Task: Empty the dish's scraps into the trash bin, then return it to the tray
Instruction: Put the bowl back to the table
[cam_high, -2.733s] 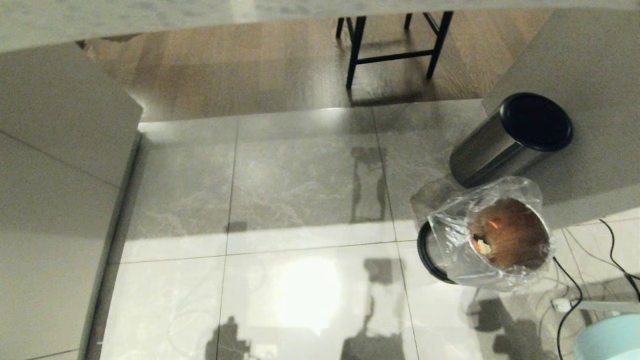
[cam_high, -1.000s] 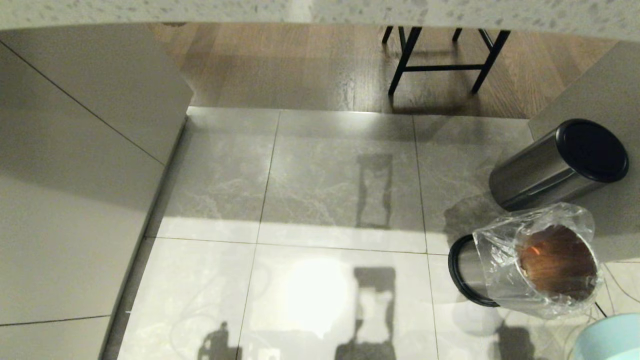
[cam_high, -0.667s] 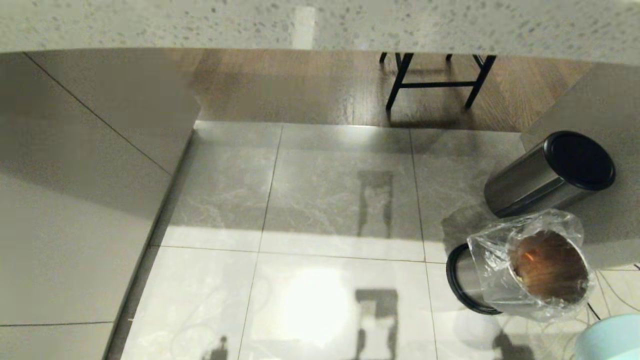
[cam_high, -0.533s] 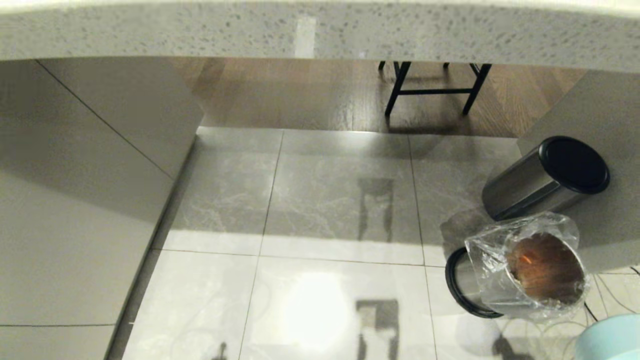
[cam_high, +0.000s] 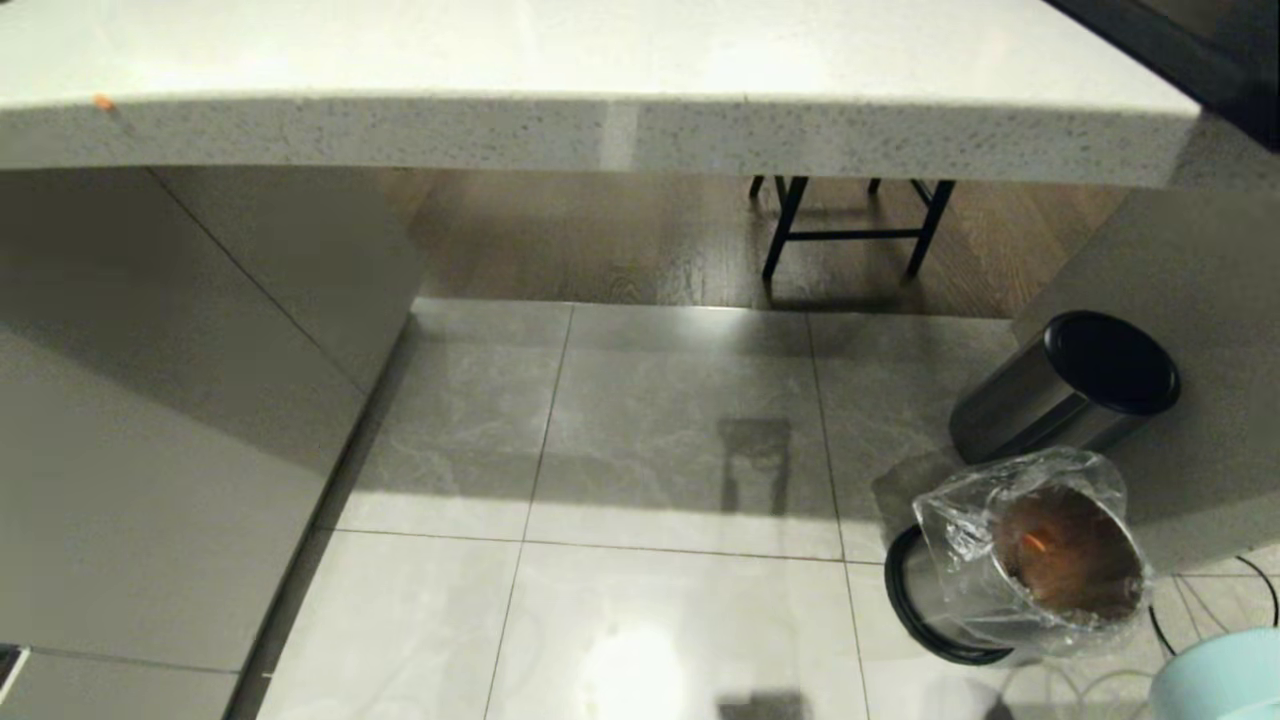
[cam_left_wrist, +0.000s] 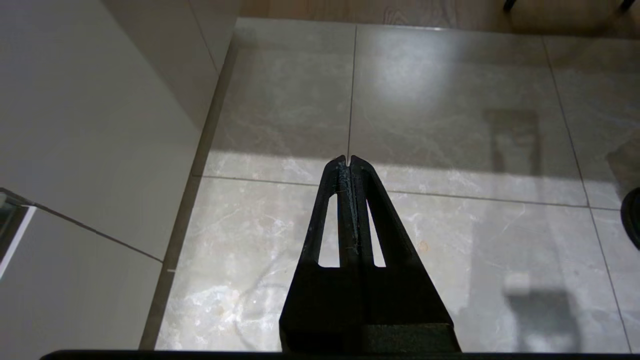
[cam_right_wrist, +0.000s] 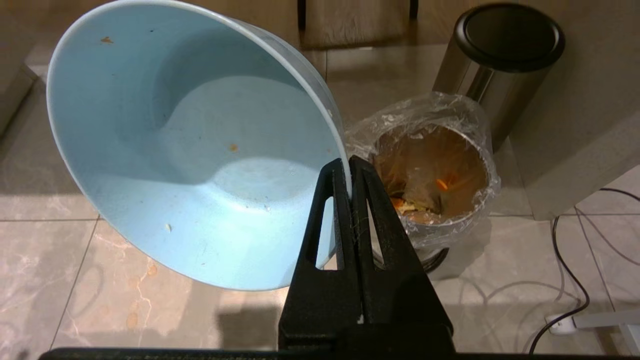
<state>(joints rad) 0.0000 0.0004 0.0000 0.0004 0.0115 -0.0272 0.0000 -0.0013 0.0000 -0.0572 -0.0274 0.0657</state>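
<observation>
The light-blue dish is tilted on its side, and my right gripper is shut on its rim. Inside it I see only a few tiny specks. In the head view just its edge shows at the lower right corner. The trash bin, lined with crinkled clear plastic, stands on the floor just beyond the dish; orange scraps lie in it. The head view shows this trash bin at lower right. My left gripper hangs shut and empty over the floor tiles. A dark flat shape at the countertop's far right corner may be the tray.
A steel bin with a black lid stands right behind the lined one. A pale stone countertop spans the top, with an orange bit at its left edge. Cabinet fronts run along the left. Cables lie on the floor at right.
The whole head view has slid downward as the camera rose: the countertop's top has come into view. The bins have not moved on the floor. The dish stays at the lower right corner.
</observation>
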